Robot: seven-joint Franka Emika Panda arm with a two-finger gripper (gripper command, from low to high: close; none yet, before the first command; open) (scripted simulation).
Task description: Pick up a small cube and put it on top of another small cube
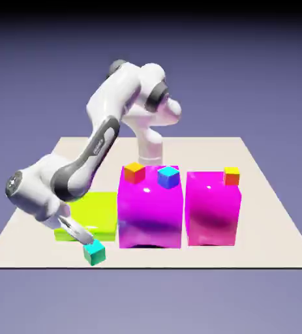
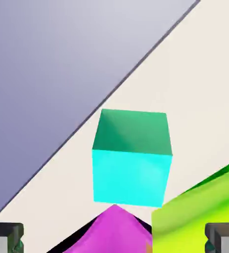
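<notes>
The two-finger gripper (image 1: 81,231) is open, its fingertips well apart, nothing gripped; the teal-green cube (image 1: 94,252) is just beyond them, near the table's (image 1: 271,254) front edge; close by lies the lime-green block (image 1: 96,212); toward the exterior view's right, the larger magenta block (image 1: 150,218) bears an orange cube (image 1: 134,172) and a blue-and-cyan cube (image 1: 168,177); the narrower magenta block (image 1: 211,215) bears a yellow-orange cube (image 1: 231,176).

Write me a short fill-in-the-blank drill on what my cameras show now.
The teal cube sits near the table's ____ edge in the exterior view.
The end effector stands ____, holding nothing.
The blue cube rests on a ____ block.

Missing words: front; open; magenta
</notes>
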